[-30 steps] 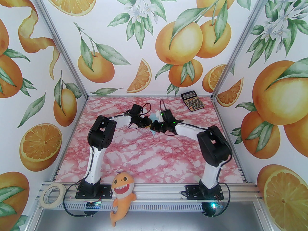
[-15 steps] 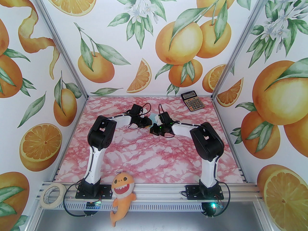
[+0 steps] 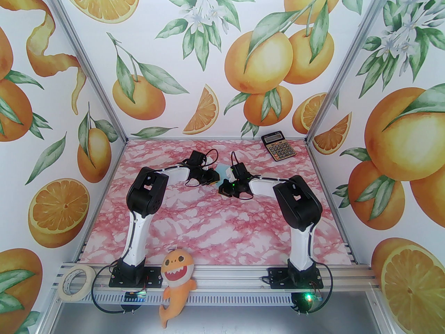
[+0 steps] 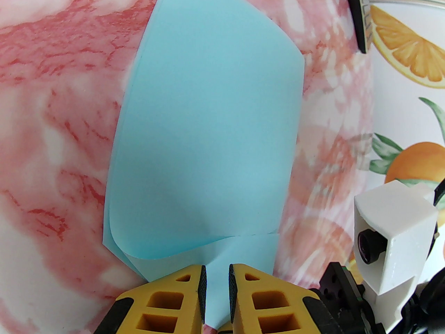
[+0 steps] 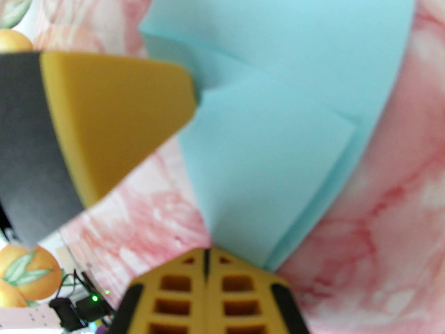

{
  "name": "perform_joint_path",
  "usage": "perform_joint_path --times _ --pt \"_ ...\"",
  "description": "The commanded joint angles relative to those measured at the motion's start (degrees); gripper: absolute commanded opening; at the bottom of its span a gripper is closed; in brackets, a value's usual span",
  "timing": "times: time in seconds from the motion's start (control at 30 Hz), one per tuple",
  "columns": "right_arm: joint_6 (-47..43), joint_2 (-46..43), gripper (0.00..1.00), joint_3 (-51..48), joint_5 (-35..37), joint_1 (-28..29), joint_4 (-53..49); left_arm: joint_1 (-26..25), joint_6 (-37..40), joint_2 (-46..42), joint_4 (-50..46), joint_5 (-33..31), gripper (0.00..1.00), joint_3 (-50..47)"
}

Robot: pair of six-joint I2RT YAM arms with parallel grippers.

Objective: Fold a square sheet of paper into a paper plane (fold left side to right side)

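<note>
On the pink marble table (image 3: 208, 228), both arms reach inward and meet mid-table, toward the far side. Left arm (image 3: 139, 221) comes from the near-left base, right arm (image 3: 302, 228) from the near-right base, elbows up, wrists almost nose to nose.

Orange plush shark (image 3: 177, 280) hangs on the front rail between the bases. Tape roll (image 3: 74, 284) sits at the rail's left end. Black-and-gold calculator (image 3: 278, 147) lies at the far right corner, well apart from the arms.

Square sheet of paper (image 4: 208, 134) sits between the two wrists, a pale blue sliver from above (image 3: 221, 167). It is doubled over: layered edges show along one side, a flap lies over the lower layer (image 5: 295, 82), and the surface bows rather than lying flat.

Left pincer (image 4: 217, 273): nearly closed, over the paper's near edge, not pinching it. The sheet shows through the narrow gap between the yellow fingers.

Right pincer (image 5: 207, 252): fingers pressed together, tips right at a corner of the paper. Can't tell whether any paper is caught between them.
</note>
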Motion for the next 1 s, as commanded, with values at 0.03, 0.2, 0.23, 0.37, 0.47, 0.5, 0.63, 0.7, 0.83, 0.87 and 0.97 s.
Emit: perform_joint_path --times 0.03,0.2,0.23,0.37,0.47,0.5,0.63,0.7,0.83,0.87,0.97 --pt "-0.86 0.94 0.01 -1.96 1.55 -0.94 -0.68 -0.46 0.58 0.24 0.20 -0.21 0.20 -0.45" --pt "-1.47 1.09 0.00 -2.55 1.74 -1.26 -1.75 0.01 0.77 0.26 0.27 -0.70 0.20 -0.37" --pt "-1.65 1.28 0.00 -2.63 1.65 -1.26 -2.06 0.20 0.92 0.29 0.27 -0.82 0.20 -0.29" --pt "-1.53 1.62 0.00 -3.15 1.79 -1.23 -2.16 0.89 1.26 0.57 -0.12 -1.00 0.20 0.52" --pt "-1.07 1.98 0.00 -4.30 1.49 -1.22 -1.52 1.66 2.23 0.96 -1.14 -1.61 0.20 1.84" --pt "-0.80 2.16 0.00 -5.36 1.08 -1.24 -0.78 2.31 3.30 2.09 -2.99 -2.00 0.20 4.04" --pt "-0.27 2.11 0.00 -6.93 0.37 -1.22 0.29 3.05 4.65 3.32 -4.75 -2.76 0.20 7.19" --pt "-0.09 1.93 0.00 -7.74 0.16 -1.25 0.85 3.57 5.48 4.26 -5.68 -2.95 0.20 9.10" --pt "0.34 1.90 0.00 -8.79 -0.18 -1.12 1.64 4.19 6.84 6.51 -7.13 -3.39 0.20 12.24" --pt "0.51 1.81 0.00 -9.06 -0.18 -1.12 1.79 4.42 7.35 7.23 -7.86 -3.61 0.20 13.26" --pt "0.82 1.46 0.00 -9.70 -0.20 -1.15 2.27 4.84 8.80 9.25 -10.08 -4.04 0.20 16.27"
